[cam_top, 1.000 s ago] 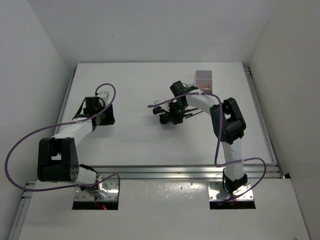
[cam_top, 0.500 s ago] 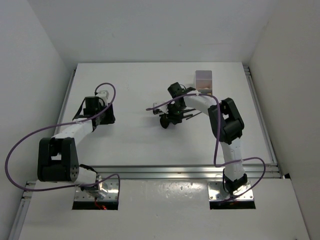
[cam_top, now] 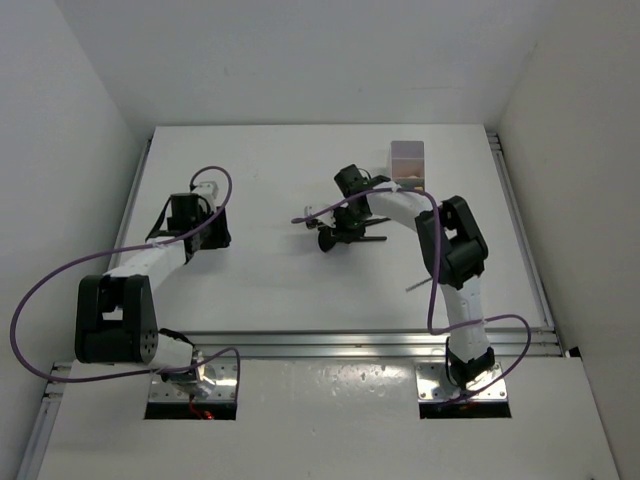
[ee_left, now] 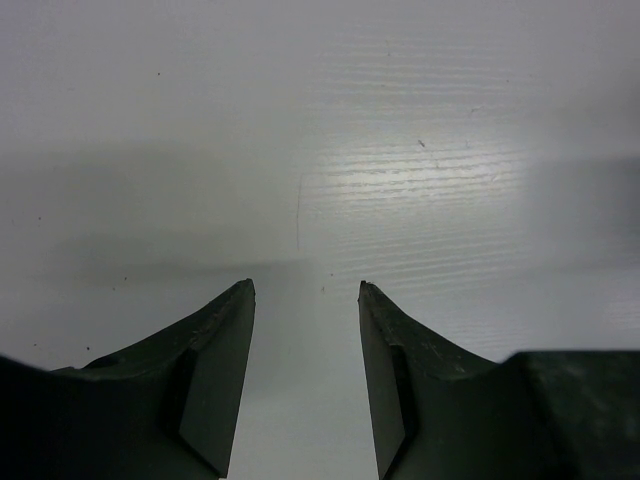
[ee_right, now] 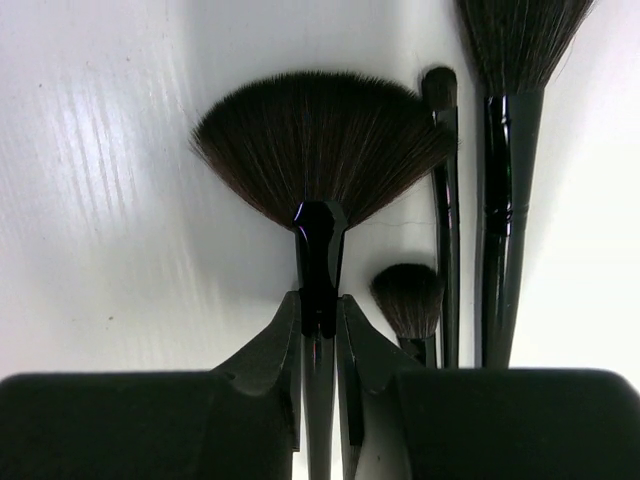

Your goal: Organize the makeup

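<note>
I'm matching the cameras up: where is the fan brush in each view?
Top external: fan brush, a small dark shape at mid-frame, at the right end effector.
Left wrist: not in it.
Right wrist: fan brush at centre, handle pinched by the end effector.
Shared landmark: right end effector, in top and right wrist views.

A robotics lab work cell is shown. A white tabletop (cam_top: 270, 285) is boxed in by plain white panels (cam_top: 300, 60) along its left, right and far edges. An aluminium rail (cam_top: 330, 343) is run along the near edge, behind which the left arm (cam_top: 150, 262) and right arm (cam_top: 455, 250) are bolted to metal plates (cam_top: 428, 384). Purple cables (cam_top: 434, 290) are looped loosely along both arms.
</note>
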### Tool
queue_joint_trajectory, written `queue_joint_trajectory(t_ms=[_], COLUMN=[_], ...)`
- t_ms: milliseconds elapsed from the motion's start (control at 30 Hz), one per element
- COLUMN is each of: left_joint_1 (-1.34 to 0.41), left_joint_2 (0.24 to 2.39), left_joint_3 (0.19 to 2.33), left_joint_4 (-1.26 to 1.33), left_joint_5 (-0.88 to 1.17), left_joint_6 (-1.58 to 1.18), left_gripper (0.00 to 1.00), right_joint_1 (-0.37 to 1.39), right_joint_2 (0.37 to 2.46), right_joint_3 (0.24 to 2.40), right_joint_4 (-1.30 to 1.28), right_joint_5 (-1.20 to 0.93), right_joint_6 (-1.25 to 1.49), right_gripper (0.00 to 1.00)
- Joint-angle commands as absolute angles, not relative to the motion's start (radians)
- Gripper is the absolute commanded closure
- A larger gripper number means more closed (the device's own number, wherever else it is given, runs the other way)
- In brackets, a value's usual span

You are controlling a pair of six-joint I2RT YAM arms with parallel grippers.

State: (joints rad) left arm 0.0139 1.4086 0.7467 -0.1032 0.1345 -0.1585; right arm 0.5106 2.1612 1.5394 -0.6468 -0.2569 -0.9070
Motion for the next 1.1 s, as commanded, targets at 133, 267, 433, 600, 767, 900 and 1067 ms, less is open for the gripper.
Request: queue_joint_trajectory(t_ms=[133, 267, 433, 600, 767, 900, 1067], left_joint_1=[-0.003, -0.003, -0.012, -0.012, -0.012, -0.012, -0.012], left_joint_2=[1.385, 1.385, 1.376, 1.376, 1.376, 1.376, 1.385], left_joint_3=[0.741, 0.732, 0.723, 0.713, 0.713, 0.722, 0.732], left_joint_4=[-0.067, -0.058, -0.049, -0.049, -0.049, -0.069, -0.080], left_joint_5=[0.144, 0.144, 0.144, 0.144, 0.144, 0.144, 0.144], left_joint_6=[-0.150, -0.150, -0.150, -0.150, -0.141, -0.141, -0.141], left_gripper=[0.48, 0.48, 0.48, 0.48, 0.48, 0.48, 0.48], right_joint_1=[0.537, 0.534, 0.479, 0.283, 0.129, 0.089, 0.057], right_joint_2=[2.108, 2.011, 1.852, 1.825, 1.955, 2.066, 2.186], right_joint_3=[1.506, 1.467, 1.364, 1.300, 1.377, 1.469, 1.548], right_joint_4=[-0.555, -0.401, -0.019, 0.475, 0.635, 0.780, 0.853], right_joint_5=[-0.278, -0.310, -0.357, -0.280, -0.060, -0.064, -0.041], right_joint_6=[-0.904, -0.801, -0.446, 0.114, 0.164, 0.175, 0.192], right_gripper=[1.00, 1.00, 1.00, 1.00, 1.00, 1.00, 1.00])
